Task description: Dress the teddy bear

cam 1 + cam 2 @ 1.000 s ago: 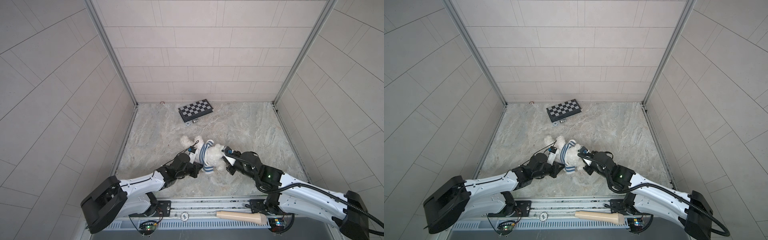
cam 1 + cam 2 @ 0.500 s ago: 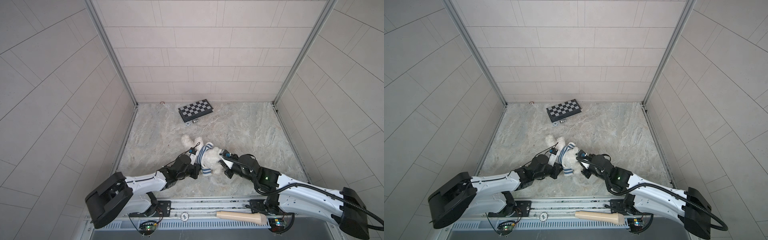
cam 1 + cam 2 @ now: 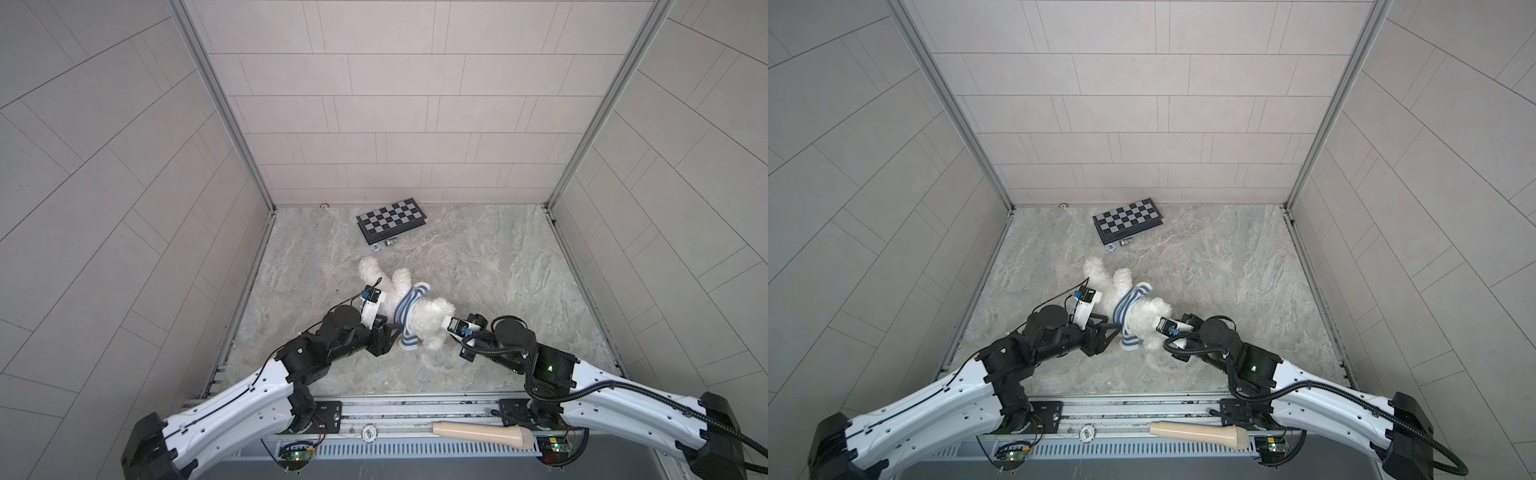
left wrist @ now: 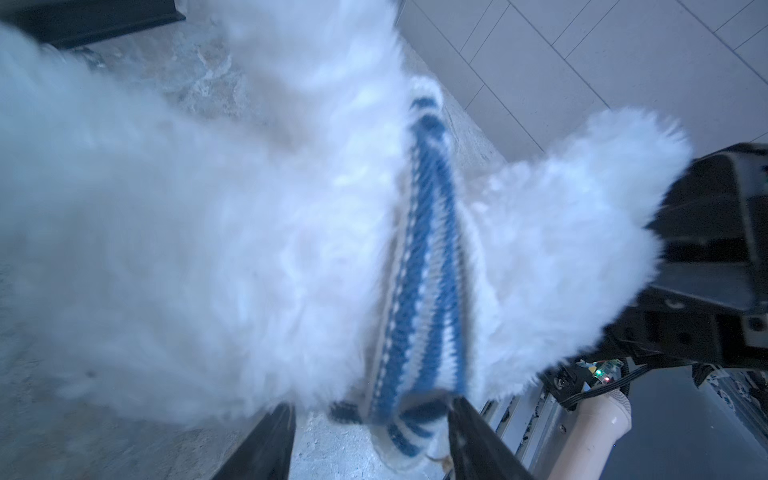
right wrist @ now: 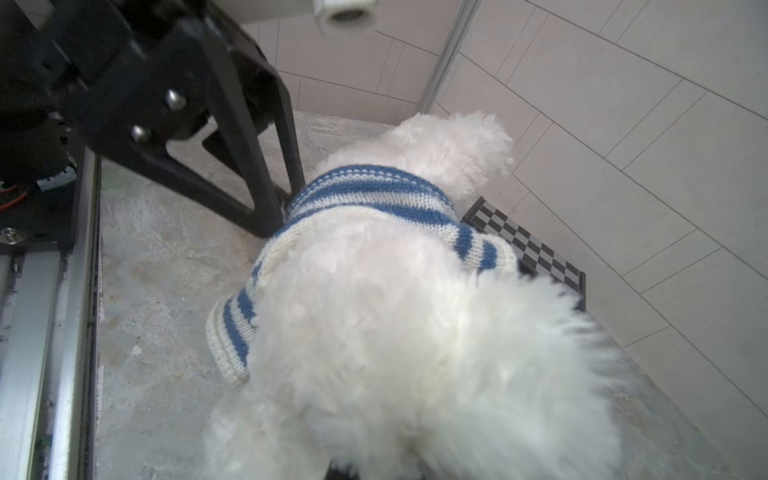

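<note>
Fluffy teddy bear (image 3: pixel 432 316) lies near the front edge of the marbled surface (image 3: pixel 498 257), knitted striped shirt (image 3: pixel 409 309) bunched round it. Your left gripper (image 3: pixel 388 336) stands spread at the hem; right gripper (image 3: pixel 451 338) closed, buried in fur.

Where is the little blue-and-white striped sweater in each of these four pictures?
In a top view: striped sweater round the teddy bear, low centre of the picture.
In a top view: sweater low centre again, slightly further left.
Left wrist view: sweater at centre, a steep blue band.
Right wrist view: sweater in the upper middle of the picture.
Shared landmark: the teddy bear wearing it, in all four.
</note>
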